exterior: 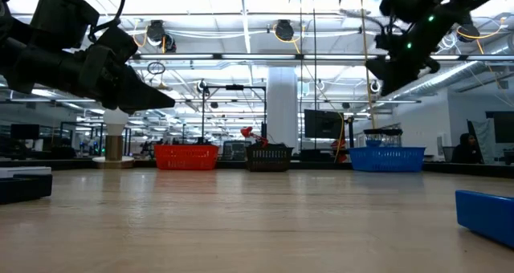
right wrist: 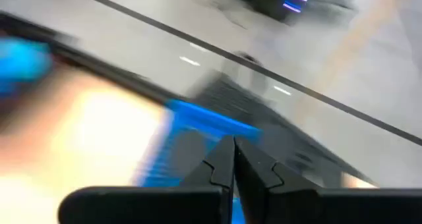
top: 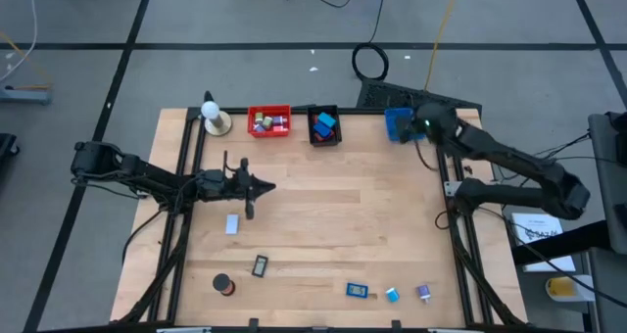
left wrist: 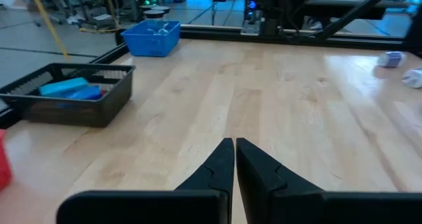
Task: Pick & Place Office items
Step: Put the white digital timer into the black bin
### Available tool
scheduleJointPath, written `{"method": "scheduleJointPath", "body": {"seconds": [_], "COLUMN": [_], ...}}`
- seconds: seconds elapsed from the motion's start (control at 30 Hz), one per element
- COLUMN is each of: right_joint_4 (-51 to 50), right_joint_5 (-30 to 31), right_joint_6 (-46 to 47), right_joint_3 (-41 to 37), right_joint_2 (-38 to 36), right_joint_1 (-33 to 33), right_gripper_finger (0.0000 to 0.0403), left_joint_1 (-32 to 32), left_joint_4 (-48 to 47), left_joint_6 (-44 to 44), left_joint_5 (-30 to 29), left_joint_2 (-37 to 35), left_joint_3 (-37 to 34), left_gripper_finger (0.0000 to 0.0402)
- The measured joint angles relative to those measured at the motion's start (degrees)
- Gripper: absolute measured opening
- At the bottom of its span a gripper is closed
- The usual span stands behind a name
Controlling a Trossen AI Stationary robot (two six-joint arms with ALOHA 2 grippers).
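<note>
My left gripper [top: 268, 186] [left wrist: 234, 143] hovers shut and empty over the table's left middle, pointing toward the right. My right gripper [top: 406, 127] [right wrist: 233, 143] is shut, high above the blue bin [top: 395, 123] at the far edge. Loose items lie flat on the table. A pale block [top: 232, 224] sits near my left gripper. Along the near edge are a black-framed rectangle [top: 260, 265], a black roll [top: 224, 285], a blue piece [top: 356, 291], a light-blue block [top: 392, 295] and a purple clip [top: 423, 292].
A red bin [top: 268, 120] and a black bin [top: 323, 125] holding coloured pieces stand at the far edge, left of the blue bin. A white ball on a tan base [top: 214, 118] stands at the far left corner. The table's middle is bare wood.
</note>
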Motion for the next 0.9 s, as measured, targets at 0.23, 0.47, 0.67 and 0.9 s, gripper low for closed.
{"method": "scheduleJointPath", "body": {"seconds": [0.23, 0.47, 0.67, 0.9], "right_joint_4": [20.79, 39.15, 50.77, 53.07], "right_joint_5": [-6.82, -2.98, -0.16, 0.01], "right_joint_6": [-0.32, -1.92, -6.7, -7.53], "right_joint_3": [-11.95, -17.6, -17.74, -17.74], "right_joint_2": [-3.8, -0.46, 3.95, 6.28], "right_joint_1": [15.59, 28.72, 34.18, 35.3], "right_gripper_finger": [0.0004, 0.0004, 0.0004, 0.0004], "left_joint_1": [-0.06, -3.02, -9.05, -17.44], "left_joint_4": [-0.06, -3.87, -18.52, -52.18], "left_joint_6": [-2.87, -2.24, -4.48, -19.73], "left_joint_5": [1.57, -2.13, -9.18, -17.06], "left_joint_2": [0.0, -0.02, -0.02, -0.02], "left_joint_3": [0.02, 2.06, 9.36, 21.48], "left_gripper_finger": [0.0026, 0.0015, 0.0013, 0.0041]}}
